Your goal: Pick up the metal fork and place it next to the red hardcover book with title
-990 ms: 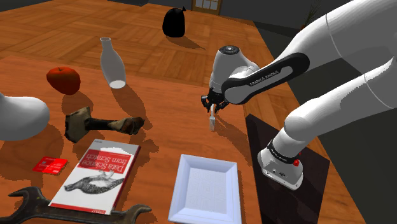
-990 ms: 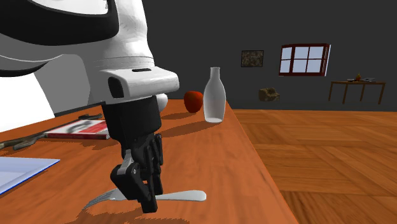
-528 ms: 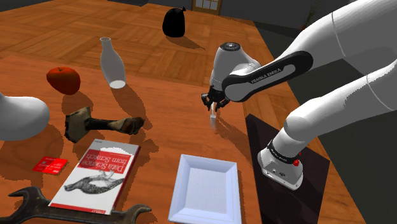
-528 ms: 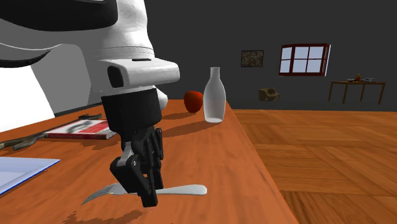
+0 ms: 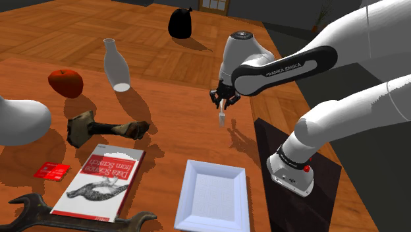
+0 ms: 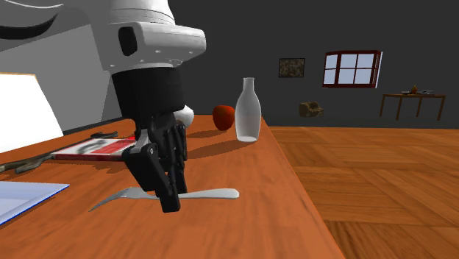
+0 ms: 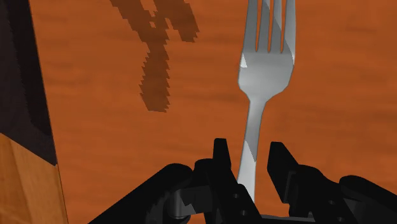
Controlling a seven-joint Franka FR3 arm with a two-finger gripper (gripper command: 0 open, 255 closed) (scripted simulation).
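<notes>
The reddish-brown wooden table (image 5: 172, 140) carries a red-and-white titled hardcover book (image 5: 99, 179) at lower left and a white square plate (image 5: 212, 196) beside it. Farther back, at frame centre, the all-black two-finger gripper (image 5: 223, 105) clamps the silver metal fork (image 5: 222, 119) by its handle, above the surface, well apart from the book.

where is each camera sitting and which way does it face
shoulder view: high beside the stand, looking down over the table; the white arm and gripper show
second exterior view: low at table height, looking along the table toward the bottle; the gripper shows
wrist view: on the hand, looking down at the table; two black fingers show
shared: all three show the fork clasped in the gripper above the table
</notes>
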